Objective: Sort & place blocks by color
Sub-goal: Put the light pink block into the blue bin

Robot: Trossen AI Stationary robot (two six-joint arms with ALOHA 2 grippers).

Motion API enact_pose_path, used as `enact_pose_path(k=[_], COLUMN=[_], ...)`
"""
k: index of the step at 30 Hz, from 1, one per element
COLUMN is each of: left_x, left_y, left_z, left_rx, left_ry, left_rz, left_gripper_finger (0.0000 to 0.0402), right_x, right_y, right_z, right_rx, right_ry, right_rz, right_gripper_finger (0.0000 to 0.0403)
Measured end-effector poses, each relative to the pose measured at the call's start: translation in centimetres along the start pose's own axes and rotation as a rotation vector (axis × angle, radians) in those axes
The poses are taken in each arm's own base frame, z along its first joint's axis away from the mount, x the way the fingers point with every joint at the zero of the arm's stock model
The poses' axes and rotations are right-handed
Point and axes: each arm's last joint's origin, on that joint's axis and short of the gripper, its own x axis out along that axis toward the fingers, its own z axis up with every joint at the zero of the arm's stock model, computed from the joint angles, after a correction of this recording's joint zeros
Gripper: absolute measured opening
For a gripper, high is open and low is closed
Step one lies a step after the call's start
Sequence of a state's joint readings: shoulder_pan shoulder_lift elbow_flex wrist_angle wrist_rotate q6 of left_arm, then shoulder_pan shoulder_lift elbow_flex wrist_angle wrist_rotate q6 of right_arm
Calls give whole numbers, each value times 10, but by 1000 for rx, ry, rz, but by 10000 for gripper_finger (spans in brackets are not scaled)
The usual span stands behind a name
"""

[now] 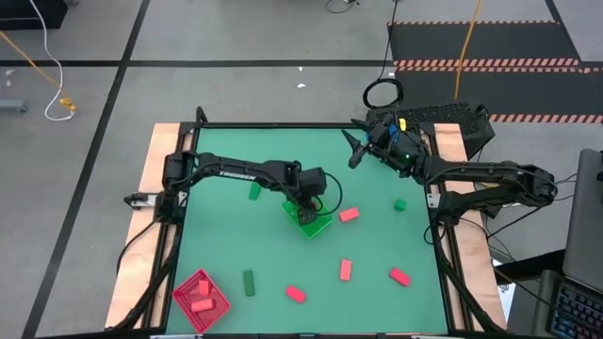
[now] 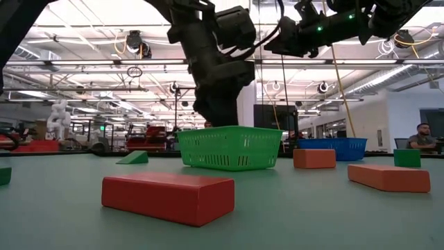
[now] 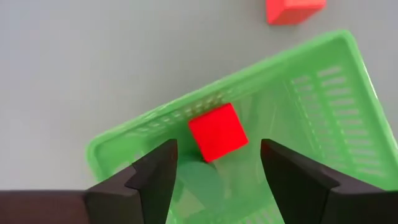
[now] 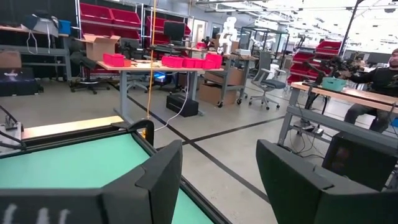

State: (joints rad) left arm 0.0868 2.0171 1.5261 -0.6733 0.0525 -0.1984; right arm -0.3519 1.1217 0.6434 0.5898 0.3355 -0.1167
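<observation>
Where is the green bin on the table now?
In the high view, the green bin sits near the table's centre, directly beneath the left gripper, with a red block just to its right.

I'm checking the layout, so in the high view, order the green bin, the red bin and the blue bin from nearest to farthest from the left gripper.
1. Green bin, directly under the left gripper.
2. Red bin, front left corner.
3. Blue bin: not visible from above, so unranked.
</observation>
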Motion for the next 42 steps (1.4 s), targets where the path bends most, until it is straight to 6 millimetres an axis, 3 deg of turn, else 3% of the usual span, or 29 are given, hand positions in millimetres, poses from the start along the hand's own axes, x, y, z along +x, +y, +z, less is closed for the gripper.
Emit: enact_pose_path(k=[5,11,17,33,42], left_x=[0,19,22,44,44], left_y=[-5,-7,-6,-5,-4], left_z=[3,-1,-2,-6,-6], left_rx=[-38,-55,-60,-25,7], left_ry=[-44,-6,2,43,35], left_rz=[-8,25,27,45,73], left_gripper_finger=[219,202,188,187,135], right_x=[0,0,0,0,0], right_y=[0,0,0,0,0], right_z=[0,0,0,0,0], right_rx=[0,8,19,18,7], right_ry=[0,2,0,2,0], right_rz=[0,1,1,2,2], right_gripper_finger=[199,199,199,199,199])
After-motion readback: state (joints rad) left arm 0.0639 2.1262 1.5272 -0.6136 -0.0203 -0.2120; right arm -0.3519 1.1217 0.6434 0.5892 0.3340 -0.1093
